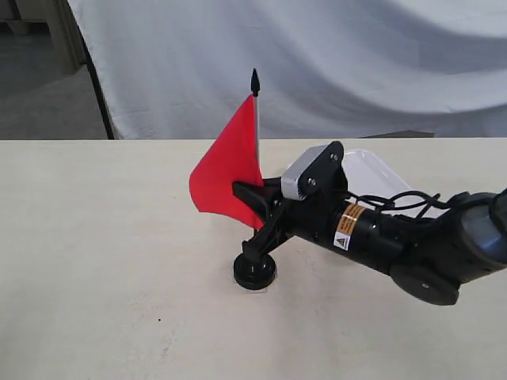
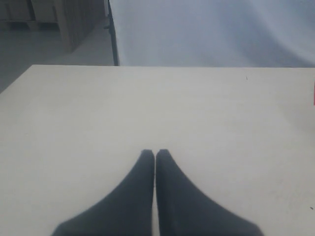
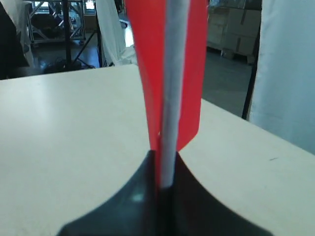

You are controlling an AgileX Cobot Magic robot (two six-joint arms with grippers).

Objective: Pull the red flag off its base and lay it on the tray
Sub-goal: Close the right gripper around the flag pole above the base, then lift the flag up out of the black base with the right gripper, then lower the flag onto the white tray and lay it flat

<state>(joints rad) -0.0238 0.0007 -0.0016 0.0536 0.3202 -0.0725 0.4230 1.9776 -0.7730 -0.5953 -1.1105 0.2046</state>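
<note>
The red flag (image 1: 227,171) stands upright on its silver pole, black tip up, in the round black base (image 1: 254,273) near the table's middle. My right gripper (image 1: 257,218) reaches in from the right and is shut on the pole just above the base. In the right wrist view the pole (image 3: 171,98) and red cloth (image 3: 147,64) rise from between the closed fingers (image 3: 133,196). The white tray (image 1: 372,172) lies behind the right arm, mostly hidden by it. My left gripper (image 2: 155,153) is shut on nothing, over bare table, and is out of the exterior view.
A white cloth backdrop (image 1: 317,63) hangs behind the table's far edge. The table (image 1: 95,237) is pale beige. A sliver of red (image 2: 313,96) shows at the edge of the left wrist view.
</note>
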